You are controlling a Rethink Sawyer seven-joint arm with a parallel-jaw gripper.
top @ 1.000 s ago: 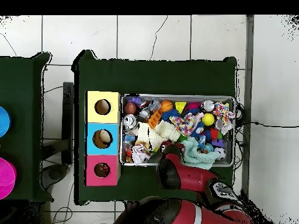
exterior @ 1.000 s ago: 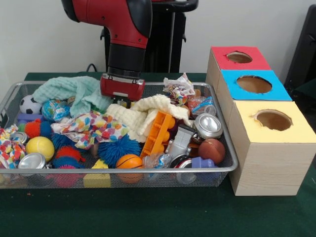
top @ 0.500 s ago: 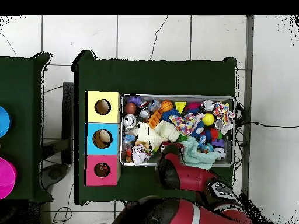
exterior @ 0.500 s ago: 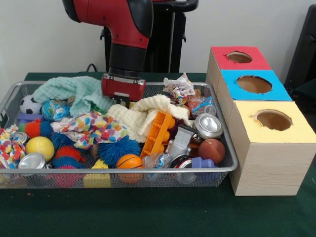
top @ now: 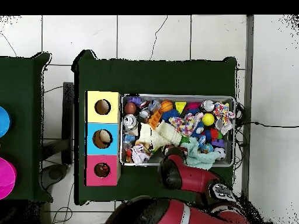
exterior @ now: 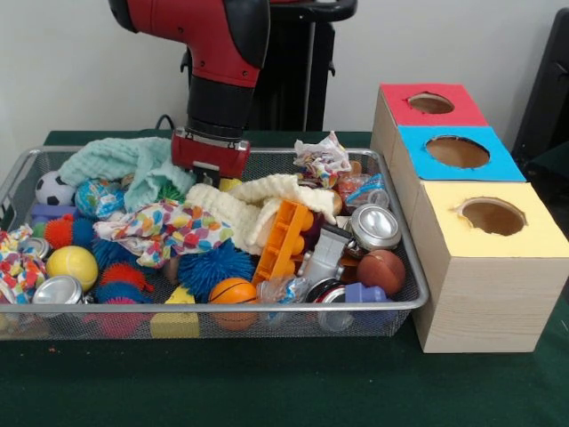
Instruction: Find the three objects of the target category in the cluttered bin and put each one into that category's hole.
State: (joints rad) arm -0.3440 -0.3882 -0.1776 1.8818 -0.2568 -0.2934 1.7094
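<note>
A wire mesh bin (exterior: 404,267) holds a heap of clutter: a cream knitted cloth (exterior: 258,203), a mint cloth (exterior: 124,160), a spotted colourful cloth (exterior: 160,227), an orange plastic toy (exterior: 286,238), metal cans (exterior: 375,226), spiky balls (exterior: 212,267) and smooth balls (exterior: 71,265). My gripper (exterior: 209,173) reaches down into the back of the bin between the mint and cream cloths, its tip hidden by them. In the overhead view the arm (top: 175,172) covers the gripper at the bin's (top: 178,96) lower edge.
Three wooden boxes with round holes stand in a row beside the bin: yellow (exterior: 489,218), blue (exterior: 456,151) and red (exterior: 430,103). From above, something pale lies in the blue box (top: 102,139). A green cloth (exterior: 267,382) covers the table.
My gripper has shifted slightly left in the front view over the back of the bin. The cream cloth's edge has moved a little with it.
</note>
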